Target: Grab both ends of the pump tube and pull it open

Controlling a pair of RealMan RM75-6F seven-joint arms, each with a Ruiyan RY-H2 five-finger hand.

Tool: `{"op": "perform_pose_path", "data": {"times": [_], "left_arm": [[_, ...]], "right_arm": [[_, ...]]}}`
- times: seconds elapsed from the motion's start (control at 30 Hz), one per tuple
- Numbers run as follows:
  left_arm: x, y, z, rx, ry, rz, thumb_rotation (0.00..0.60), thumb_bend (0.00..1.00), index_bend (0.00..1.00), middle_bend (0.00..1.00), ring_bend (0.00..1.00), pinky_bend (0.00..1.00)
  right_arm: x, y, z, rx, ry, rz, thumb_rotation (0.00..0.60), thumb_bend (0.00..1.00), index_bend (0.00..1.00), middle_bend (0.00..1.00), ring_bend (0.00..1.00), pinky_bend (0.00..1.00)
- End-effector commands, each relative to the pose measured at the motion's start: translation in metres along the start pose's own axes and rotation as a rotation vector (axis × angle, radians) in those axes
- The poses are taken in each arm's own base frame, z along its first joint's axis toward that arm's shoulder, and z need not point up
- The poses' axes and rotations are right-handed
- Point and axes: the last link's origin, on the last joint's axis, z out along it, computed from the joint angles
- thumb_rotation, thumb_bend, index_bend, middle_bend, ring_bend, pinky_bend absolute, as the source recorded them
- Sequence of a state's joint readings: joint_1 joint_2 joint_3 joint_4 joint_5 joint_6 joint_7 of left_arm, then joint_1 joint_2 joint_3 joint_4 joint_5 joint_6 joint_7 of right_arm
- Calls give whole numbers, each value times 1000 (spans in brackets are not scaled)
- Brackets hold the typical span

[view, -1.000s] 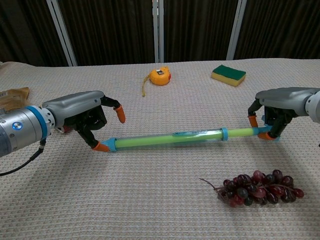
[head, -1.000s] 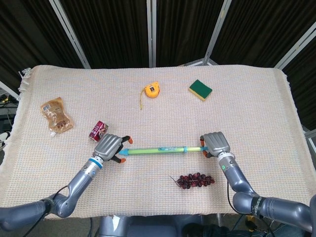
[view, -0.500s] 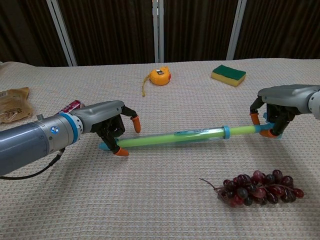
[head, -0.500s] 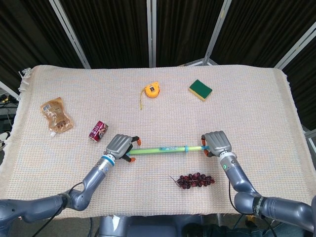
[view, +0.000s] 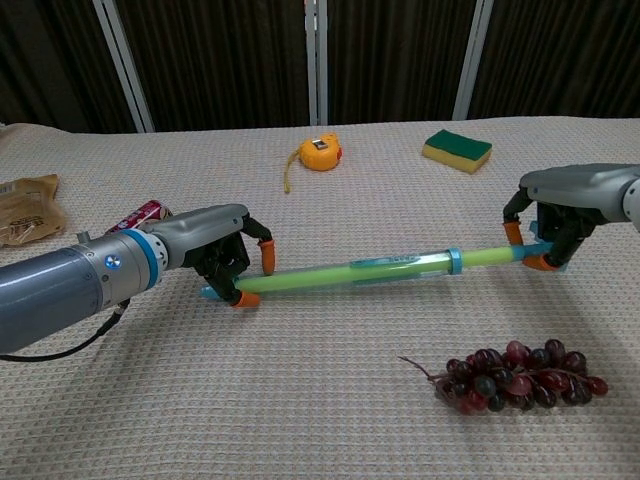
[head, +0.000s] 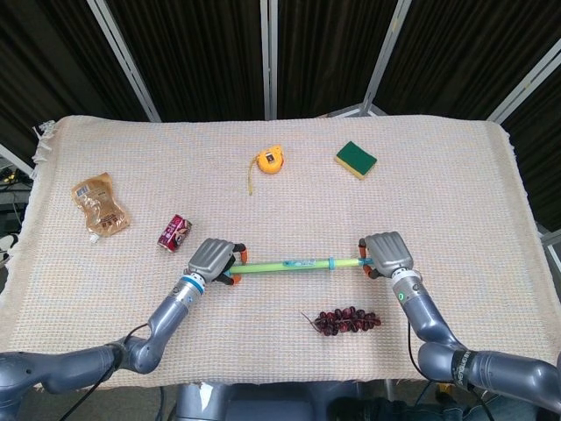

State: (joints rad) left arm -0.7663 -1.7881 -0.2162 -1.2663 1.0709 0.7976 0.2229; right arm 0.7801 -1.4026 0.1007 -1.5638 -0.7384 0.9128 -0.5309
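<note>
The pump tube (head: 285,264) (view: 350,273) is a green tube with blue collars, lying across the near middle of the cloth. Its thinner rod sticks out at the right end. My left hand (head: 214,260) (view: 215,258) grips the tube's left end, fingers curled around it. My right hand (head: 384,253) (view: 560,200) holds the right end of the rod, orange fingertips (view: 512,232) wrapped on both sides. In the chest view the tube slopes up slightly toward the right.
A bunch of dark grapes (head: 348,319) (view: 515,374) lies just in front of the tube's right half. A red can (head: 174,231), a brown pouch (head: 99,203), an orange tape measure (head: 268,160) and a green-yellow sponge (head: 355,160) lie farther back.
My left hand slid right along the table and closed around the tube's left end. The right hand kept its grip and lifted slightly.
</note>
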Motion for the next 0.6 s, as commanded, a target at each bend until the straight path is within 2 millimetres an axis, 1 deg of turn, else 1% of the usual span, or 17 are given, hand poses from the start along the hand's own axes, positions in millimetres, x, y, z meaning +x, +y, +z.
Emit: {"op": "perform_pose_path", "data": {"times": [0.03,0.17,0.27,0.43,0.6], "left_arm": [[0,0,0,1,2,5,600,432,636,898,876,1000],[2,-2,0,9,9,11,600,433,711,898,876,1000],[4,-4,-1,15,14,15,600,434,744,898,876,1000],[9,-10,-5,24,19,20,600,435,770,898,877,1000],[15,-21,-14,37,19,45,600,435,783,898,876,1000]], "right_arm": [[0,0,0,-1,0,0,600,484,688,1000,1000,1000],[1,1,-1,-2,3,3,600,484,692,1000,1000,1000],[2,3,-1,-3,12,-2,600,485,694,1000,1000,1000],[7,11,-5,-9,32,0,600,485,697,1000,1000,1000],[17,27,-12,-32,62,1,600,485,702,1000,1000,1000]]}}
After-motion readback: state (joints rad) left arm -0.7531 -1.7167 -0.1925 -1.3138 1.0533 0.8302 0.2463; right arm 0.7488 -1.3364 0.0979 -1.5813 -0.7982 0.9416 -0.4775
